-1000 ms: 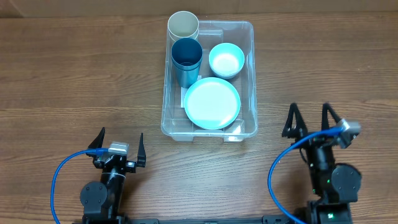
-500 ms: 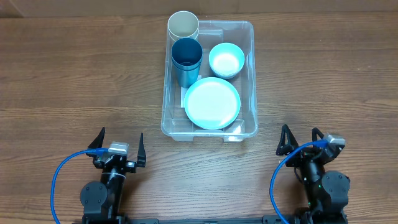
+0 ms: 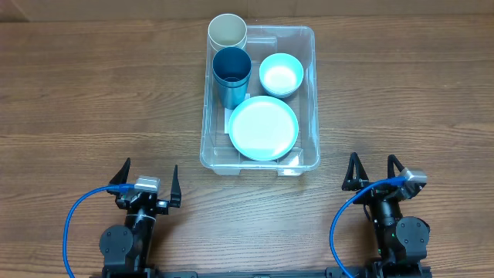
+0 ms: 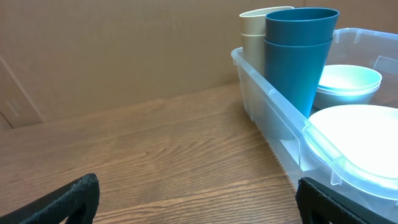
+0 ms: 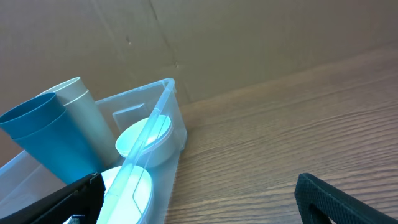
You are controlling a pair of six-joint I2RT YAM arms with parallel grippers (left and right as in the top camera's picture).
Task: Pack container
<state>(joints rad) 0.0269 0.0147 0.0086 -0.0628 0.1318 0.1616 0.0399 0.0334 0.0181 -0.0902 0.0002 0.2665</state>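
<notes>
The clear plastic container (image 3: 312, 93) stands at the table's far middle. Inside it are two nested beige cups (image 3: 228, 32), two nested dark teal cups (image 3: 231, 73), two nested light cyan bowls (image 3: 281, 75) and a light cyan plate (image 3: 263, 127). In the left wrist view the container (image 4: 273, 109) is at the right with the teal cups (image 4: 298, 50) and plate (image 4: 357, 134). In the right wrist view the container (image 5: 163, 118) is at the left. My left gripper (image 3: 149, 179) is open and empty near the front edge. My right gripper (image 3: 373, 171) is open and empty at the front right.
Wood-grain table (image 3: 93, 100) all around. A brown cardboard wall (image 4: 124, 43) stands behind the table. Blue cables (image 3: 77, 212) loop beside each arm base.
My right arm has drawn back toward the front edge and settled lower; my left arm has not moved. The container and its contents are unchanged.
</notes>
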